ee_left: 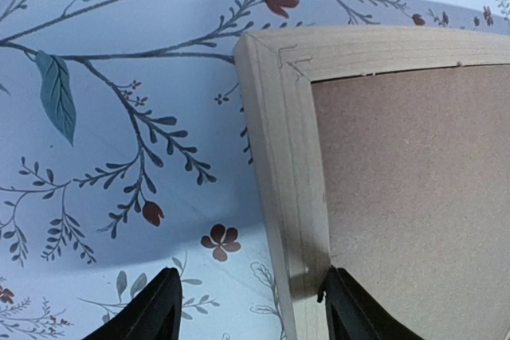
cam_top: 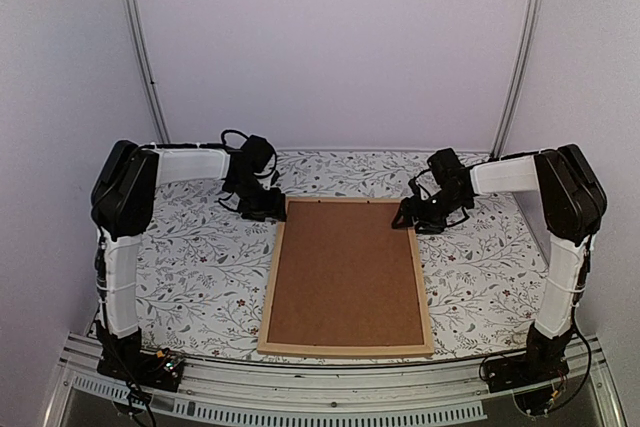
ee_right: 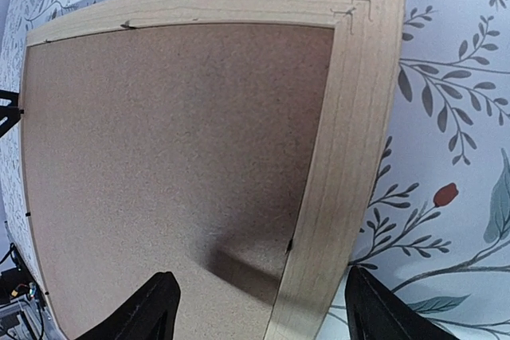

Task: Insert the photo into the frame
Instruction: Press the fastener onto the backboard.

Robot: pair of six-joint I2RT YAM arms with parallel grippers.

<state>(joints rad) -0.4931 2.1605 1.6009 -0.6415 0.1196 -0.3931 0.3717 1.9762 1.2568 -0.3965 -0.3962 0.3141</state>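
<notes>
Straddling the frame (cam_top: 345, 349) at its two far corners, we are presenting both claws released: the left gripper (ee_left: 251, 284) is spanning the left bar and the right gripper (ee_right: 261, 284) the right bar. The frame is lying flat mid-table (cam_top: 190, 267), its opening filled by the backing board (cam_top: 345, 272). The photo is not showing. We are judging that the board needs lifting out next.

Left arm (cam_top: 120, 257), right arm (cam_top: 562, 277): 2 white-covered links each, black joint housings. Black cables (cam_top: 232, 137) loop at wrists. Left gripper (ee_left: 247, 316) fingers (ee_left: 151, 312) matte black, tapered.
</notes>
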